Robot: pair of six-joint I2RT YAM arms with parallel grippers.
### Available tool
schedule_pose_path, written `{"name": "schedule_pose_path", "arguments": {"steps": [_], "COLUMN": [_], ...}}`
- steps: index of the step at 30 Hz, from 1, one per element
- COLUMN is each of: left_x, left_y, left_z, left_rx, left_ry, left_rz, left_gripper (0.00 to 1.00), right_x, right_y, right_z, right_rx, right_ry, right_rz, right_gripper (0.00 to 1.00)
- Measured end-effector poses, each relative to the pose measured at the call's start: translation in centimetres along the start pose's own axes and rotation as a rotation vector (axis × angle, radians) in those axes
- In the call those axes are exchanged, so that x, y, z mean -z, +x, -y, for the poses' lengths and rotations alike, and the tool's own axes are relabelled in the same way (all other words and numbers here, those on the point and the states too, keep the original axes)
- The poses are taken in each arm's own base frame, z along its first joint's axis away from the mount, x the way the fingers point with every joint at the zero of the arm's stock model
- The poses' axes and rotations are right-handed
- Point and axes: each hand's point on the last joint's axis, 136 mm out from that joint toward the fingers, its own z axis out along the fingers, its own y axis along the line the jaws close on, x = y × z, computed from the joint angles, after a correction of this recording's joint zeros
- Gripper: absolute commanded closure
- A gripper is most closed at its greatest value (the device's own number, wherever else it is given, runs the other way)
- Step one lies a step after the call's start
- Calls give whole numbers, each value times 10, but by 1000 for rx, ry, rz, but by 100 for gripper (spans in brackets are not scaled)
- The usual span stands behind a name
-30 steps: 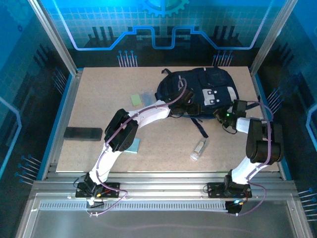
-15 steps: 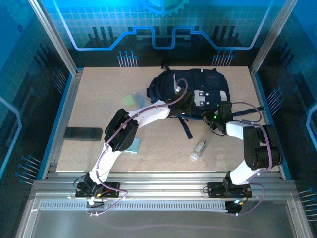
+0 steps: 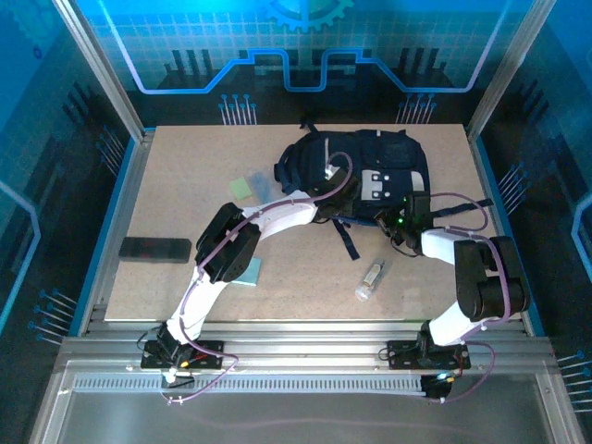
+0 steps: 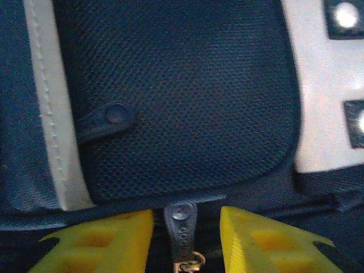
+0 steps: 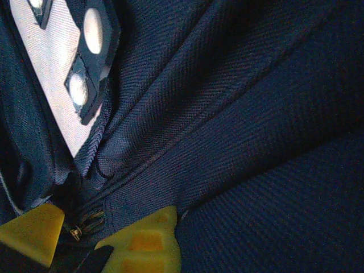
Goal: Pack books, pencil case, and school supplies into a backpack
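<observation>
Nearest, one small clear-white tube (image 3: 372, 277) of glossy plastic lies alone on the pale, speckled board surface (image 3: 296, 296). To its left, one thin pale teal square pad (image 3: 252, 274) is half covered by the left arm (image 3: 227, 245). One flat, matte black rectangular slab (image 3: 154, 249) sits at the surface's left edge. Farther in, the right claw (image 5: 108, 222) is pressed together on the backpack (image 3: 356, 171), its two yellow ribbed fingers pinching a fold of dark navy twill beside a line of zipper teeth. The left claw (image 4: 186, 216) stands a little spread over the backpack's front. Its two blocky yellow fingers are on either side of one dark metal zipper pull (image 4: 181, 227), with a narrow gap on each side. Just beyond that pull the cloth is a fine mesh weave. It is bordered by one light grey stitched stripe (image 4: 54, 114) on the left and one smooth white patch (image 4: 324, 85) on the right, which carries two dark squares with pale round studs. The backpack itself is one soft, rumpled, rounded bag lying flat in the far right part of the surface. One dark strap (image 3: 344, 236) trails toward the near side. To the backpack's left, well apart from the tube, sits one small pale-green block (image 3: 241, 189).
</observation>
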Motion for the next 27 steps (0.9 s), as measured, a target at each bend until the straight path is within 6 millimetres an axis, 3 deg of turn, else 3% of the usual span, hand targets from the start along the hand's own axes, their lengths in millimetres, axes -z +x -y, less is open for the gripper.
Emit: {"name": "schedule_pose_path", "arguments": {"steps": [2,4,12,17,21,23,24,27], "left_x": [-3,-3,6,22,35,38,38,40], "left_y": [-1,-3,-2,-1,-20,-31,-36,-41], "left_z": [-5,-5,-9,-43,-70,-75,-75,-61], "left_rx": [14,20,42,111,198,232,250,284], "left_ry": [-6,1,38,21,25,44,66,141], "left_rz": [-2,-4,18,10,51,71,80,80], "left_gripper": [95,100,100,100,100,89,74,54], "right_x": [0,0,1,5,6,6,6,6], "right_y": [0,0,-2,-8,-9,-9,-9,-9], "right_z": [0,-1,3,11,12,12,12,12], "right_rx": [2,4,-4,-18,-11,-8,-8,-8], "right_ry": [0,-4,4,23,27,27,27,26], "right_rz": [3,7,8,12,12,12,12,12], "right_gripper": [100,100,100,100,100,100,100,100]}}
